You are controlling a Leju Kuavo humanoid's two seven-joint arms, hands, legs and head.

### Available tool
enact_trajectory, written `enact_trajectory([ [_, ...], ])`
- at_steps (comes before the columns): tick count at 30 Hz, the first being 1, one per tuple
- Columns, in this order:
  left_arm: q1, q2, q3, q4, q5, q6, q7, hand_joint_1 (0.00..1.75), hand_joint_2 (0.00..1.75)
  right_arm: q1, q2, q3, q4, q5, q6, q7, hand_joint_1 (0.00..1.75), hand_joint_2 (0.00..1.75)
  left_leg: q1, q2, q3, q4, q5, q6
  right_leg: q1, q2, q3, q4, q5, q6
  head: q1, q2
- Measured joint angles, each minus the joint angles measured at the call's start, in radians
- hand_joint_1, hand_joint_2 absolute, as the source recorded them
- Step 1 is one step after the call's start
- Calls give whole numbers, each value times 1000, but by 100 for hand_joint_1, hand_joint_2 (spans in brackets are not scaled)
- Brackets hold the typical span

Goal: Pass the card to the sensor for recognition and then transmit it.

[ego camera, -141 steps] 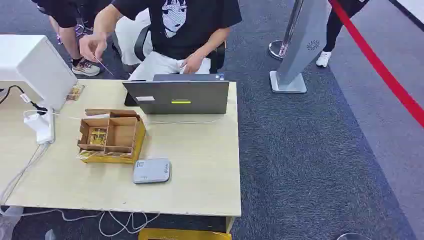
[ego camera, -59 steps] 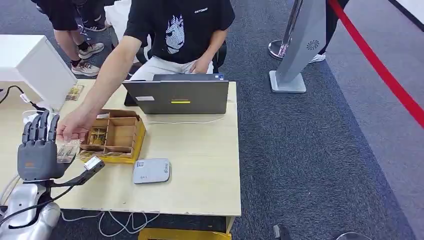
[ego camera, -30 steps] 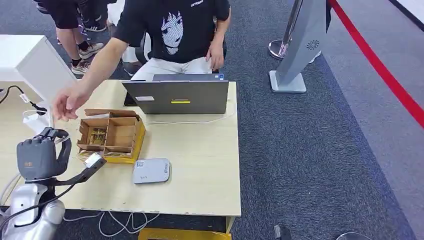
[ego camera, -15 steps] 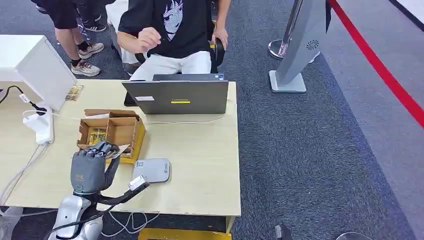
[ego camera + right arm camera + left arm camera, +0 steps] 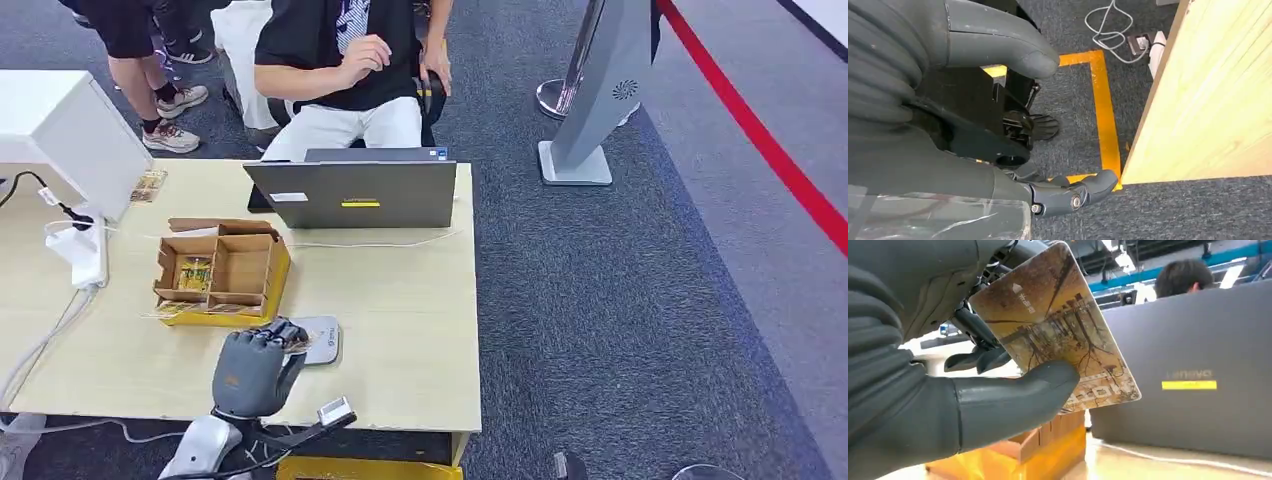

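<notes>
My left hand (image 5: 255, 365) hovers over the near left part of the grey card sensor (image 5: 323, 338) on the table. It holds a brown picture card (image 5: 1058, 330), with the thumb (image 5: 1018, 395) pressed on the card's face and the dark fingers behind it. In the left wrist view the card stands tilted in front of the laptop (image 5: 1193, 370), above the cardboard box (image 5: 1048, 440). In the head view the hand hides nearly all of the card. My right hand (image 5: 948, 125) hangs beside the table's edge over the carpet, its fingers apart and holding nothing.
A cardboard box (image 5: 222, 272) of cards sits beyond the sensor, with a grey laptop (image 5: 355, 192) behind it. A person (image 5: 350, 60) sits at the far side. A white device (image 5: 75, 130) and cables occupy the left of the table (image 5: 410, 340). Orange floor tape (image 5: 1103, 110) runs below.
My left hand took the card from the person at the left, then carried it right, past the box's front to the sensor. The person's arm has drawn back to the chest.
</notes>
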Motion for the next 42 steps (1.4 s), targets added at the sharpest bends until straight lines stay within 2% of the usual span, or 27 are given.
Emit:
enact_trajectory([
  [4,-1,6,-6,27,-4,1,5,175,175,0,0,0,0,0,-1,0,0,175,0,0,0,0,0,0,0,0,0,0,0,0,0,0],
  [6,-2,8,-6,41,-17,-1,27,175,175,0,-1,2,0,0,0,0,0,175,0,0,0,0,0,0,0,0,0,0,0,0,0,0],
  [12,-20,30,6,138,-24,9,52,175,175,0,-1,10,0,0,2,1,0,175,0,0,0,0,0,0,0,0,0,0,0,0,0,0],
  [27,-80,38,29,292,-48,9,58,175,175,0,-1,18,0,2,13,4,0,175,0,0,0,0,0,0,0,0,0,0,0,0,0,0],
  [42,-112,33,29,340,-54,24,62,175,175,-1,-1,26,0,2,14,4,0,175,0,0,0,0,0,0,0,0,1,0,0,0,0,0],
])
